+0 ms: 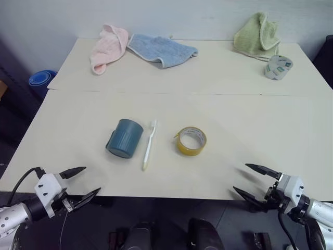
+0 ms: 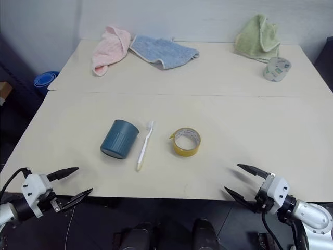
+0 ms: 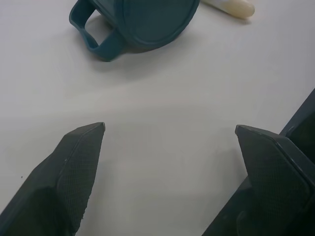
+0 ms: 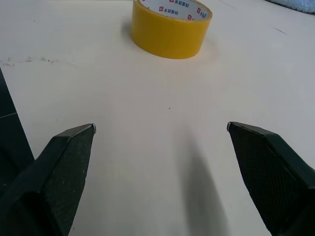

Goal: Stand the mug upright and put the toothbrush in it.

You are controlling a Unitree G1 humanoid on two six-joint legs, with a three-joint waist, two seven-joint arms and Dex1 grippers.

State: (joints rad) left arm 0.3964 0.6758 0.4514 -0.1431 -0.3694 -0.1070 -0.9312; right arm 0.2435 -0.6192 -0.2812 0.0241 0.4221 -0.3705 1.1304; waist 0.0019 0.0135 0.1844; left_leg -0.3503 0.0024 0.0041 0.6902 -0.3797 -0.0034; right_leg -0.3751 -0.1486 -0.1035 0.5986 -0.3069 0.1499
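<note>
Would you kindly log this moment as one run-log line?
mug: on its side, untouched | toothbrush: flat beside mug | left gripper: open, empty, near table edge | right gripper: open, empty

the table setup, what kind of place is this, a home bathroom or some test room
Likely a test or lab room, not a bathroom: a plain pale table against a bare wall, set with staged props such as the mug, toothbrush, yellow tape roll and three loose cloths.

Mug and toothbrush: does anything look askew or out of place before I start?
The mug lies tipped on its side, base toward the robot, handle against the table. The toothbrush lies flat just beside it, toward the yellow tape roll. Nothing spilled or damaged.
</note>
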